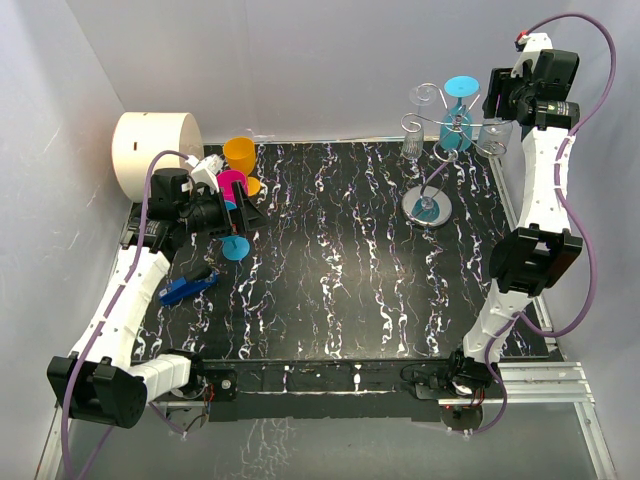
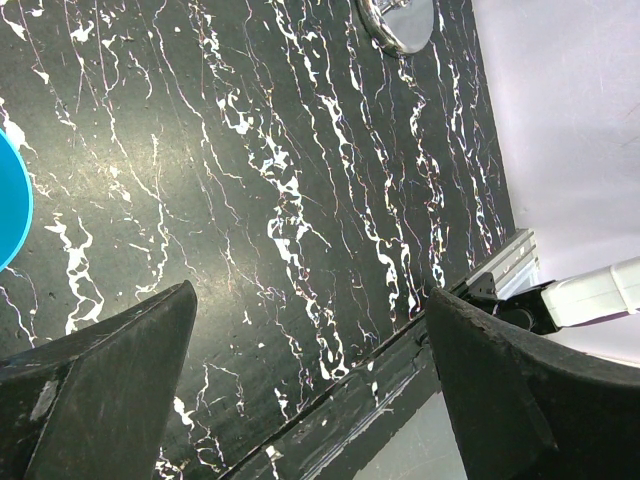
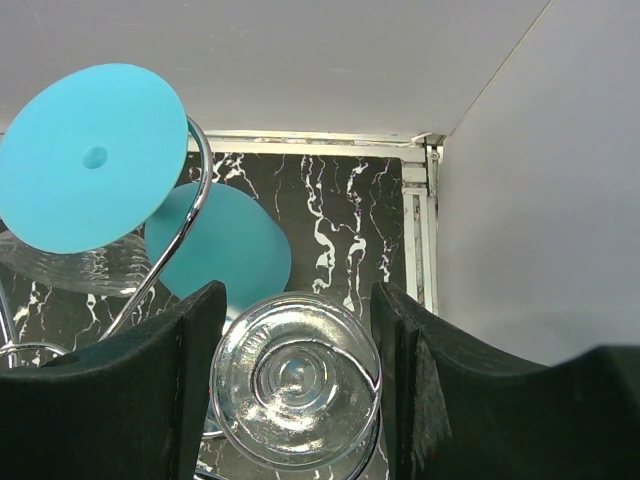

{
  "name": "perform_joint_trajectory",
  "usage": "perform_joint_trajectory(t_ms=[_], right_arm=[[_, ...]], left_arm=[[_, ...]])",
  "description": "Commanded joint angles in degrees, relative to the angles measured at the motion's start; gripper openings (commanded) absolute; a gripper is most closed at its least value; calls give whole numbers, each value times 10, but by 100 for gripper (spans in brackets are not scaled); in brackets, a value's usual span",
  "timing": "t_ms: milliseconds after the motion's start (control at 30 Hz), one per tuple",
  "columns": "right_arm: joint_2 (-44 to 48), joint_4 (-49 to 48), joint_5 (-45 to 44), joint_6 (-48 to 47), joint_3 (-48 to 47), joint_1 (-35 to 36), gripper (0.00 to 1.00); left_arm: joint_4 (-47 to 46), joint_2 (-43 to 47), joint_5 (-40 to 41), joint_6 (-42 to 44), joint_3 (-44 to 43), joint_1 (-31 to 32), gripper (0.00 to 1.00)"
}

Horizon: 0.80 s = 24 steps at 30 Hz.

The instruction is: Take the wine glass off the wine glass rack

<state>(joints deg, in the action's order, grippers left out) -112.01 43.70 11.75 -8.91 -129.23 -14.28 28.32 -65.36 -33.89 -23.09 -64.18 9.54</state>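
Left gripper (image 2: 310, 300) hangs over the table (image 2: 250, 150) at the left, jaws wide apart and empty, so no threat. At the far right, the clear glass (image 3: 297, 378) hangs foot-up on the rack (image 1: 427, 208), just beside the blue glass (image 3: 85, 155). Right gripper (image 3: 300, 300) straddles it; I cannot tell whether its jaws clamp it. A loose hold could drop it, and pulling askew could snag the wire and tip the rack

Two arms, the left white-shelled arm (image 1: 120, 300) and the right white-shelled arm (image 1: 548, 180), share smooth white link covers and blocky black joint housings (image 1: 535, 258). A thin purple cable (image 1: 610, 60) loops along each. The left gripper (image 2: 310, 290) ends in broad, wedge-shaped matte-black fingers (image 2: 110, 390) — faintly scuffed at the edges.
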Motion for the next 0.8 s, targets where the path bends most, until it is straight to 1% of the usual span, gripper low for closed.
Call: perform_joint_trajectory(t_ms=[0, 767], right_arm=[[20, -28, -12, 7, -37, 1, 34], [53, -45, -31, 32, -20, 1, 31]], left_arm=[[4, 5, -7, 6, -17, -1, 97], [10, 14, -5, 6, -21, 0, 97]])
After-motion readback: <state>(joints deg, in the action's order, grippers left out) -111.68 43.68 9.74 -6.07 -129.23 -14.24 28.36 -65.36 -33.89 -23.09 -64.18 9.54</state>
